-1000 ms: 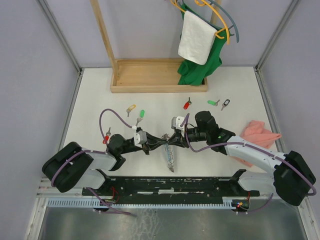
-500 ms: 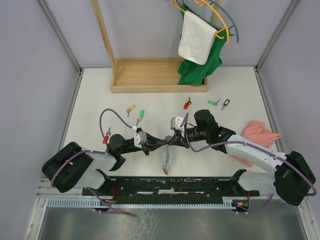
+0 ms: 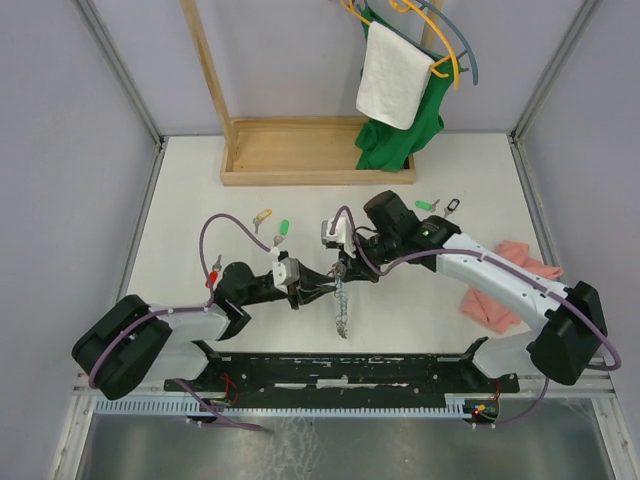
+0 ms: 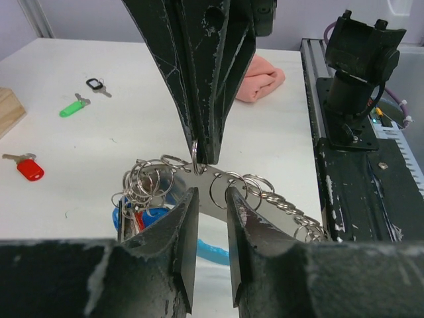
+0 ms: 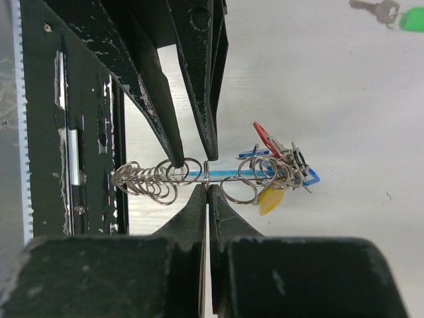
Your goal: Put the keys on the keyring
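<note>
The keyring (image 3: pixel 341 305) is held over the centre of the white table (image 3: pixel 190 190), one small ring pinched in the closed right gripper (image 5: pixel 207 189). The jaws of the left gripper (image 4: pixel 207 199) stand slightly apart about its band. That ring should be held steady and presented edge-on. Loose keys (image 3: pixel 283 228) are scattered beyond, before a wooden rack (image 3: pixel 300 150).

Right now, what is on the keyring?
Many silver split rings along the keyring, plus a bunch of keys with red, yellow and blue tags. Others may be covered.
</note>
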Controlling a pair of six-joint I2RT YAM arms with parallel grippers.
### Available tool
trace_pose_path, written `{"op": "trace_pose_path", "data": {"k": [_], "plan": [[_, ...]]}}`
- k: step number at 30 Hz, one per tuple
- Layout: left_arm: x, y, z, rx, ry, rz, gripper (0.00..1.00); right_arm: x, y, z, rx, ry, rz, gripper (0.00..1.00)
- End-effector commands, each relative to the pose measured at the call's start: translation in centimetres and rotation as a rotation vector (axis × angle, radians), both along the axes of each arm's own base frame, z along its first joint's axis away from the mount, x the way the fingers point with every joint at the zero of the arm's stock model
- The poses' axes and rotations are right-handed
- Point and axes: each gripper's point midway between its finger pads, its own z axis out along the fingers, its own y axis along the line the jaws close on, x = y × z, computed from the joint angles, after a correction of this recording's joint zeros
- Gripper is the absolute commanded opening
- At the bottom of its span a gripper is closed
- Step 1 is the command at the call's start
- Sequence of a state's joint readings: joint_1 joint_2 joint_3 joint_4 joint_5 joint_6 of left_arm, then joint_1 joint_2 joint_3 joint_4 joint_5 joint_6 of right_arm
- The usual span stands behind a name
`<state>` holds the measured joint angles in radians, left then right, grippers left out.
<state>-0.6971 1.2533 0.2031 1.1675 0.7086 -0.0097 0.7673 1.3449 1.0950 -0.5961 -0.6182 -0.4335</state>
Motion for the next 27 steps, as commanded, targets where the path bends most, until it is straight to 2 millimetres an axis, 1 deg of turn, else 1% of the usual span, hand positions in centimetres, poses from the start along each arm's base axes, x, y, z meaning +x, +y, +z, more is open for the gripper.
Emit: {"op": "trace_pose_path", "data": {"k": [1, 6, 11, 23, 27], "plan": [[0.6, -0.4, 1.3, -0.013, -0.055, 0.002, 0.31, -0.5, -1.0, 0.3, -0.151, -0.010, 0.035, 0.01], [0.7, -0.5, 1.6, -0.034, -0.050, 0.006, 0.35, -0.1, -1.0, 0.1, -0.240, -0.018, 0.053, 0.01], [0.8, -0.7, 2.0, -0.060, -0.041, 0.004, 0.38, 0.0, -0.6, 0.3, -0.290, -0.021, 0.076, 0.01], [0.9, -0.9, 2.2, -0.092, -0.008, 0.000, 0.39, 0.2, 0.6, 0.0, -0.328, -0.042, 0.111, 0.01], [0.9, -1.0, 2.1, -0.090, 0.003, -0.003, 0.35, 0.2, 1.0, 0.1, -0.314, -0.051, 0.117, 0.01]]}}
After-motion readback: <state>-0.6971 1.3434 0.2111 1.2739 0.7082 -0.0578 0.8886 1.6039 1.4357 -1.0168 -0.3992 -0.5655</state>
